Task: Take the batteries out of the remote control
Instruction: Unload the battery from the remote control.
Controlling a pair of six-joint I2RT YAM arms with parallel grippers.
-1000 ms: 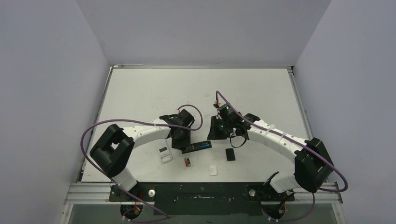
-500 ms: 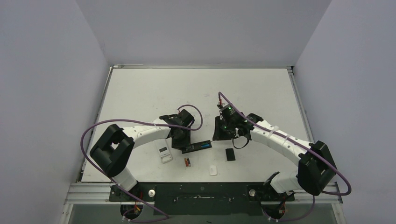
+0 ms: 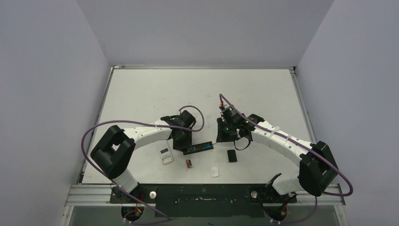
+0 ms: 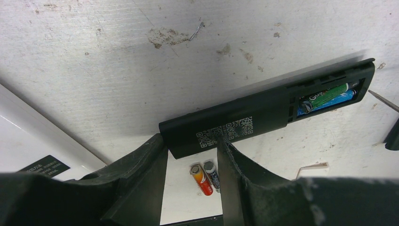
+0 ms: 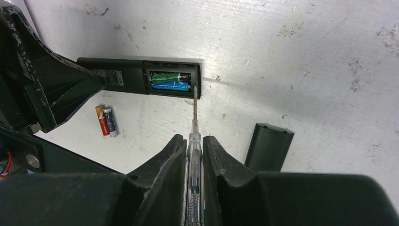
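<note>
Black remote (image 4: 226, 122) is being pinched by left jaws, screwdriver (image 5: 194, 141) by right jaws. Levered steeply, the tip could be skidded off the blue battery (image 5: 170, 86) ahead.

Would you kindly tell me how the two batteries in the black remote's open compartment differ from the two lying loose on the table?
The seated batteries are green-labelled and blue; the loose batteries are red-orange and dark. The seated pair sits inside the black remote, lengthwise; the loose pair rests on the table, crosswise to the remote. Both pairs are slim cells lying side by side.
</note>
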